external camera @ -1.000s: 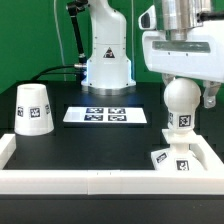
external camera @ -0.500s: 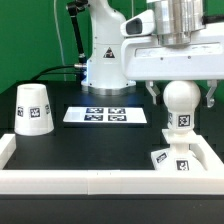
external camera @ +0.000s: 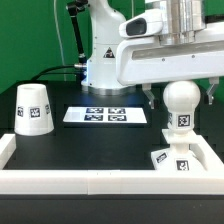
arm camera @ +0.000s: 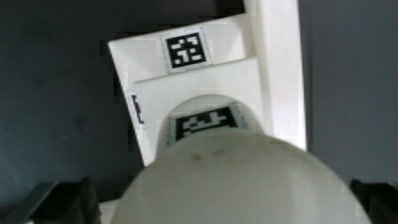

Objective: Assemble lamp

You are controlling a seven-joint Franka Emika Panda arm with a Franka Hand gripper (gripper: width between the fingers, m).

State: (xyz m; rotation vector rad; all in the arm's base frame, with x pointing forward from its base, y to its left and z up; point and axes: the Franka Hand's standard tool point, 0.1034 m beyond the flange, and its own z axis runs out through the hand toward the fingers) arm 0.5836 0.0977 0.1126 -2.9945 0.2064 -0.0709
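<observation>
The round white bulb [external camera: 180, 104] stands upright, neck down, on the flat square base [external camera: 172, 158], which lies in the front corner at the exterior view's right. My gripper [external camera: 181, 97] is open, with one finger on each side of the bulb and a gap to it on both sides. In the wrist view the bulb [arm camera: 222, 178] fills the foreground over the tagged base [arm camera: 187, 75], and the dark fingertips [arm camera: 63, 200] show at its sides. The tapered shade [external camera: 33, 108] stands alone at the exterior view's left.
The marker board [external camera: 105, 115] lies flat in the middle of the black table. A low white wall [external camera: 80, 180] runs along the front and sides, and shows in the wrist view [arm camera: 276, 60] next to the base. The robot's base [external camera: 105, 60] stands at the back.
The fingers have stayed apart around the bulb, and the wrist has turned so its broad white body now faces the camera. The bulb, base and shade have not moved.
</observation>
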